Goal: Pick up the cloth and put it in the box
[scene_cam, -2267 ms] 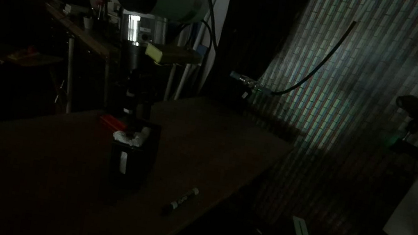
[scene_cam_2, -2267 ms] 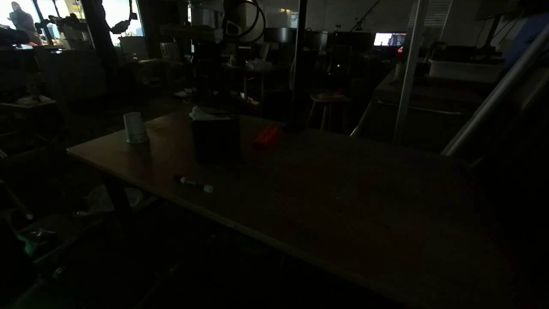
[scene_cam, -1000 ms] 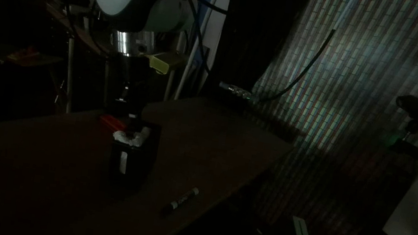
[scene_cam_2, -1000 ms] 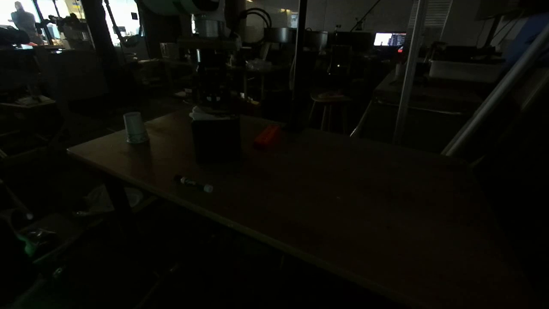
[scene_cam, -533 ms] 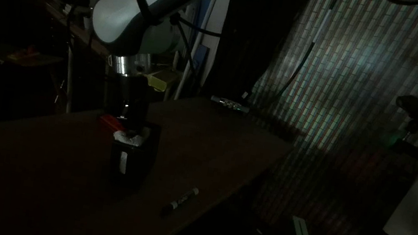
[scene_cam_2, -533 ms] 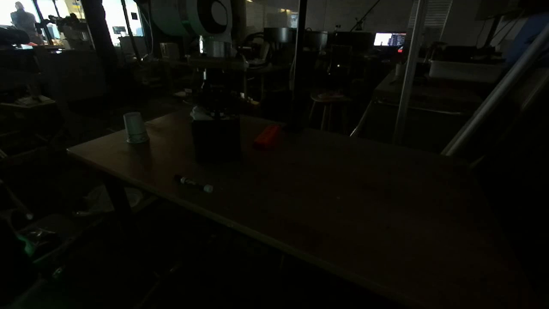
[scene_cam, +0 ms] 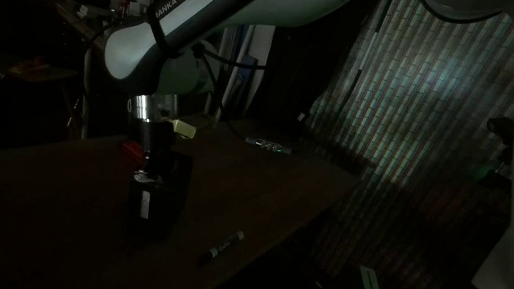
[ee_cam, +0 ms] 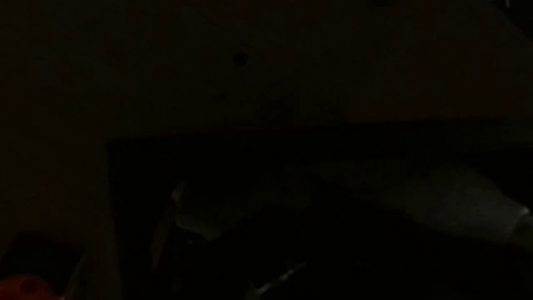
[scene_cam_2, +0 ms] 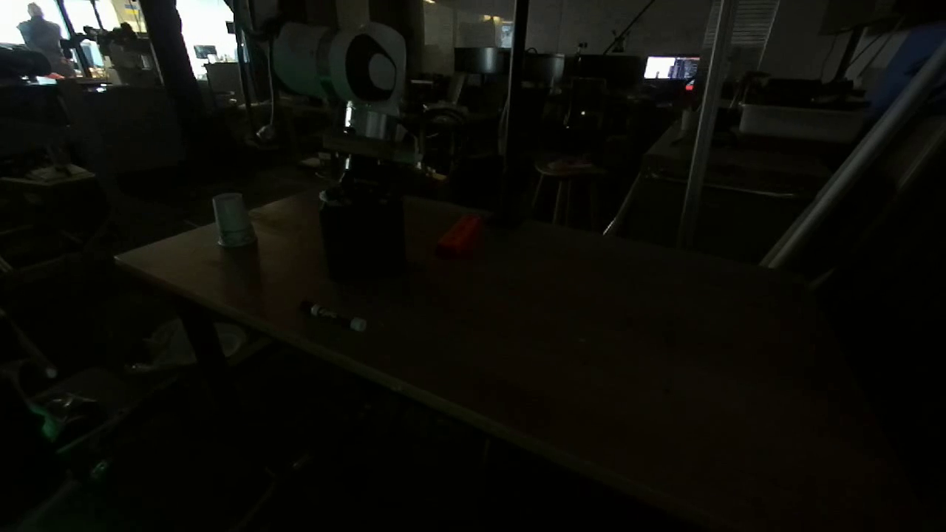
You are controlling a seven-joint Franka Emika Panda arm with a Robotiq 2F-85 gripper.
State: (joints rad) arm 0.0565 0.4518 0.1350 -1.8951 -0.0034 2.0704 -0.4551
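Wrist view has the box (ee_cam: 125, 179) starting at 9 o'clock, with cloth (ee_cam: 458, 204) inside it towards 4 o'clock; the gripper (scene_cam: 154, 170), jaws closed, would do best pressing the cloth straight down without shoving the box.

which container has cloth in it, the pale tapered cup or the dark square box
The dark square box, with a white strip on its side: pale, crumpled cloth shows in its mouth. The pale tapered cup seems upside down, narrow end up.

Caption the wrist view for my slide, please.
Dim wrist view: pale cloth inside the dark box, a red object at the lower-left corner.
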